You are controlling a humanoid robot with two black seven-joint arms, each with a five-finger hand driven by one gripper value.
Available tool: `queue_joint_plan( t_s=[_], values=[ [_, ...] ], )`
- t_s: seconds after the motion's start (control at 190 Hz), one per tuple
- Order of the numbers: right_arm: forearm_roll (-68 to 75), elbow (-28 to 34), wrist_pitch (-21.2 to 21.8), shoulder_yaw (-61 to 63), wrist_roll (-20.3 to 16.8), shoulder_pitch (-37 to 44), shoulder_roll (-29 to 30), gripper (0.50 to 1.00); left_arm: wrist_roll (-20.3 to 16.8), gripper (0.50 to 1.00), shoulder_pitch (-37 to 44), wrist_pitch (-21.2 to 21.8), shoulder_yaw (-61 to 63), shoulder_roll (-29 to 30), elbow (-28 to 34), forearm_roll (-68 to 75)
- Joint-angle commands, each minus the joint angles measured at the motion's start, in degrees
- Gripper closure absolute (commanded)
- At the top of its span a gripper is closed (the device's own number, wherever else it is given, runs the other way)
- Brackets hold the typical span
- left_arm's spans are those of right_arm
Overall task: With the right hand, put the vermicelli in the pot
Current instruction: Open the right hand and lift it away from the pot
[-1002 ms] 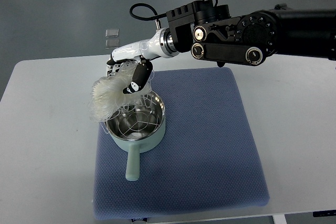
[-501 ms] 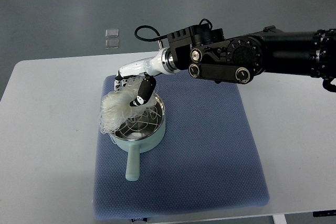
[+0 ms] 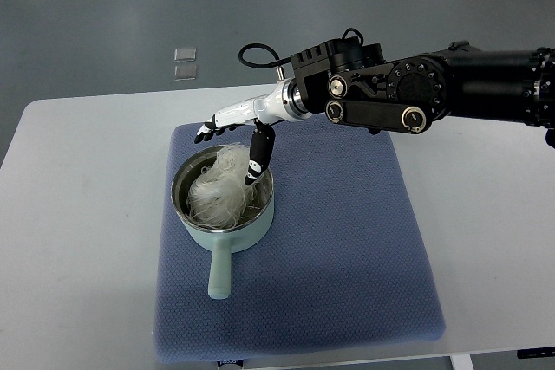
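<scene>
The noodles [image 3: 218, 190] sit heaped inside the pale green pot [image 3: 227, 230] on the blue mat [image 3: 347, 249] — the right hand [image 3: 247, 132] hovers above, fingers [image 3: 257, 158] spread, on a white desk [image 3: 78, 240].

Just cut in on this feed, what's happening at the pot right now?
The right hand is over the mint-green pot on the blue mat, fingers spread and holding nothing. The white vermicelli sits bundled inside the pot, with the thumb pointing down beside it. The pot's handle points away from the right hand. The left arm is not in view.
</scene>
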Motion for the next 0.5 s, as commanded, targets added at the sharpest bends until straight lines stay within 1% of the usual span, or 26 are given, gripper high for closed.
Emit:
queue_joint_plan(
  t_s=[0.0, 0.153, 0.227, 0.316, 0.364, 0.401, 0.438, 0.448, 0.496],
  values=[
    [0.21, 0.09, 1.13, 2.92, 0.0, 0.27, -1.28, 0.576, 0.0, 0.5, -0.01, -0.01, 0.01, 0.0, 0.0, 0.0],
    [1.53, 0.09, 0.52, 10.57, 0.18, -0.44, -6.12, 0.576, 0.09, 0.5, -0.01, -0.01, 0.01, 0.0, -0.08, 0.0],
    [5.05, 0.0, 0.17, 15.84, 0.53, -3.34, -9.55, 0.576, 0.09, 0.5, -0.01, -0.01, 0.01, 0.0, -0.08, 0.0],
    [9.18, 0.0, -0.71, 22.87, 0.79, -9.23, -13.94, 0.576, 0.09, 0.5, -0.01, -0.01, 0.01, 0.0, -0.17, 0.0],
    [11.55, 0.0, -1.68, 28.57, 0.79, -13.87, -16.13, 0.574, 0.09, 0.5, -0.01, -0.01, 0.01, 0.0, -0.17, 0.0],
    [12.96, 0.0, -2.47, 32.71, 0.79, -17.31, -16.93, 0.576, 0.09, 0.5, -0.01, -0.01, 0.1, 0.0, -0.17, 0.0],
    [14.8, -0.08, -3.79, 38.5, 0.88, -22.66, -17.37, 0.576, 0.09, 0.5, -0.01, -0.01, 0.1, 0.0, -0.17, 0.0],
    [14.8, -0.08, -3.79, 38.52, 0.88, -22.67, -17.37, 0.576, 0.09, 0.5, -0.01, -0.01, 0.1, 0.0, -0.17, 0.0],
    [16.82, -0.08, -5.54, 46.5, 0.88, -29.87, -17.11, 0.576, 0.09, 0.5, -0.01, -0.01, 0.1, 0.0, -0.17, 0.0]
  ],
)
